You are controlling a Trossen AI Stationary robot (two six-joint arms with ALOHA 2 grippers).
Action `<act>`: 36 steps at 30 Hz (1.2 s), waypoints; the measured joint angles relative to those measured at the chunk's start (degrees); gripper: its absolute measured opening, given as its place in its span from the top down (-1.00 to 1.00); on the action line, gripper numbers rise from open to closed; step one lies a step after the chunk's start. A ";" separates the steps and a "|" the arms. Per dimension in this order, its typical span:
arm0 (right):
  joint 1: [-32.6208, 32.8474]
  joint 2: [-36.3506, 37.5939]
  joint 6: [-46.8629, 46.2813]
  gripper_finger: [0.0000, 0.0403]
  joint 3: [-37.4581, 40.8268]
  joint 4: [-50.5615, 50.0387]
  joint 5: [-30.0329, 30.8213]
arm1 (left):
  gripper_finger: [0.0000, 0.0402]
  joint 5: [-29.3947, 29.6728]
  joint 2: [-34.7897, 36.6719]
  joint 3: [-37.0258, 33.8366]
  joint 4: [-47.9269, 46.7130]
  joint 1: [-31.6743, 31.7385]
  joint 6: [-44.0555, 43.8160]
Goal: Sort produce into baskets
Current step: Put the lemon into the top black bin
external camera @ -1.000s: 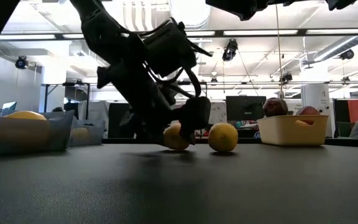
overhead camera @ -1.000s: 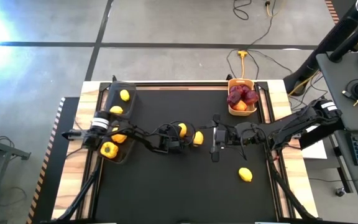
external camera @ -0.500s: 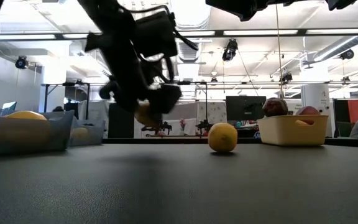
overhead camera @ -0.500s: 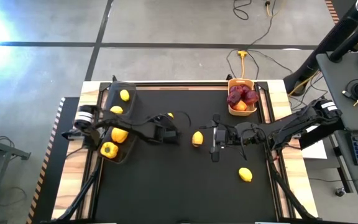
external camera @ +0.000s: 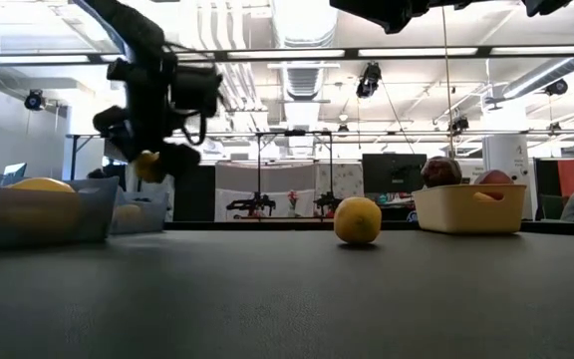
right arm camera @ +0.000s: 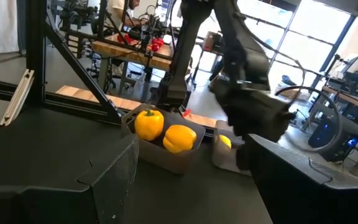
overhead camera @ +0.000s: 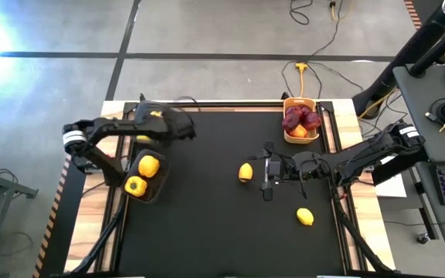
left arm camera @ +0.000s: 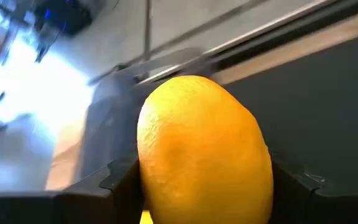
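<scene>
Left claw (overhead camera: 182, 128) has carried its gripped lemon (left arm camera: 204, 149) from mid-table to the black basket (overhead camera: 150, 158); drop comes next. Right claw (overhead camera: 269, 171) idle, apparently empty.

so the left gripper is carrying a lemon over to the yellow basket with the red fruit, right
Not quite. The left gripper does hold a lemon, but the high view shows it at the black basket on the table's left, far from the yellow basket.
</scene>
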State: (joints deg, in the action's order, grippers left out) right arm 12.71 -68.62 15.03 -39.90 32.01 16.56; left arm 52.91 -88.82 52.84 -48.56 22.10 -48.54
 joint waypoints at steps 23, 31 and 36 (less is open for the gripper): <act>0.00 0.00 -0.05 -0.42 -0.02 0.01 5.14 | -0.39 -4.44 -0.13 -0.26 4.15 17.84 9.82; 0.00 -0.01 -0.04 -0.42 -0.01 0.00 5.11 | -0.42 -4.44 -0.04 -0.24 4.66 18.17 12.74; 0.00 0.00 0.00 -0.42 -0.02 0.00 5.11 | -0.42 -9.01 2.07 2.17 4.87 15.65 16.30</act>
State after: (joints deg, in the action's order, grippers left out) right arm 12.71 -68.62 15.03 -39.92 32.01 21.67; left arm 43.90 -86.75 55.01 -43.69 37.75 -32.24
